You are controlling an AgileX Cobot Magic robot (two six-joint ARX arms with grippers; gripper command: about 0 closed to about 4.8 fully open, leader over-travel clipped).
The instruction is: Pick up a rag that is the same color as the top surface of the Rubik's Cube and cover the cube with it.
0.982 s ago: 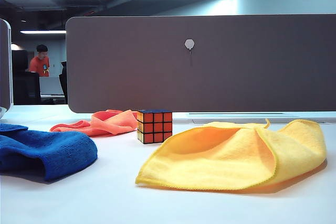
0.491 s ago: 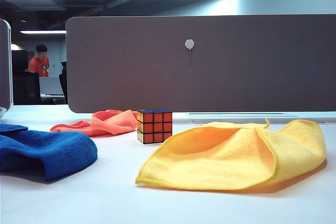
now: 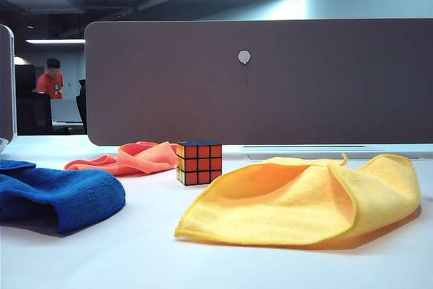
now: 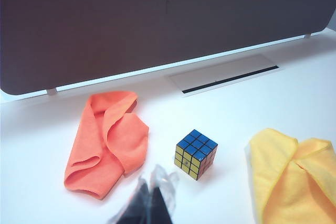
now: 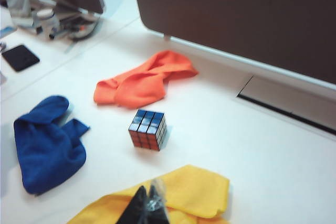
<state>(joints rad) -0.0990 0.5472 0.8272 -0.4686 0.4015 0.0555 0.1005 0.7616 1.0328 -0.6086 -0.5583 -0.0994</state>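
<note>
The Rubik's Cube (image 3: 199,162) stands on the white table with its dark blue face up; it also shows as the cube (image 4: 196,153) in the left wrist view and the cube (image 5: 147,129) in the right wrist view. The deep blue rag (image 3: 61,197) lies bunched at the table's left, apart from the cube, and is the blue rag (image 5: 47,145) in the right wrist view. My left gripper (image 4: 152,179) hovers shut and empty, between the orange cloth and the cube. My right gripper (image 5: 148,190) hangs shut and empty over the yellow cloth. Neither arm shows in the exterior view.
An orange-pink cloth (image 3: 128,157) lies behind and left of the cube. A large yellow cloth (image 3: 304,197) spreads to its right. A dark divider panel (image 3: 270,79) walls off the back of the table. Desk clutter (image 5: 52,19) sits beyond the blue rag.
</note>
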